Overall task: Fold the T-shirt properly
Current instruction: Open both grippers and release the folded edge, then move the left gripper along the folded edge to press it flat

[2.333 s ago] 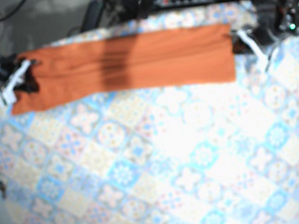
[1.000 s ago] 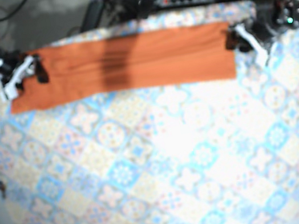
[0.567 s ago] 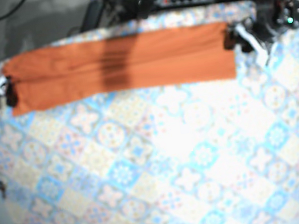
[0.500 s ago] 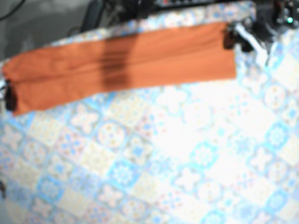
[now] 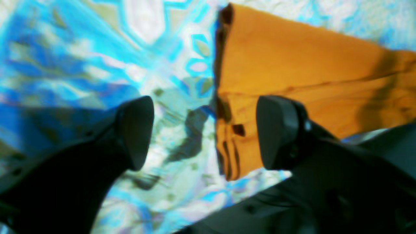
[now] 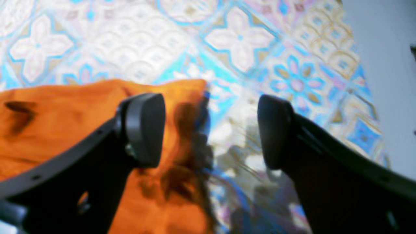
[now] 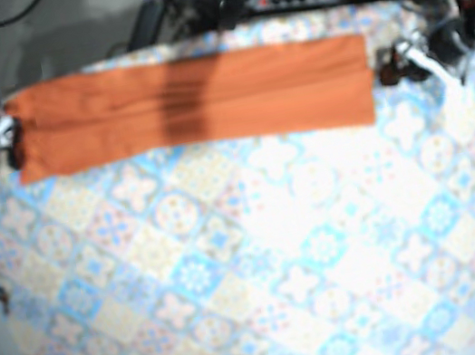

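Orange T-shirt (image 7: 192, 104) — folded into long flat band, lying across table's far edge, lengthwise crease visible.

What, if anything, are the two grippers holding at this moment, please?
Nothing: the left gripper and right gripper are both open at opposite ends of the folded T-shirt.

Base looks down from above; wrist views sit close at opposite ends of the T-shirt (image 7: 188, 103).

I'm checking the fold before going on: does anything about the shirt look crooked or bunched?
Slightly. The shirt lies as a long band, but its near edge is uneven, dipping toward both ends, and the end by the left gripper shows small creases.
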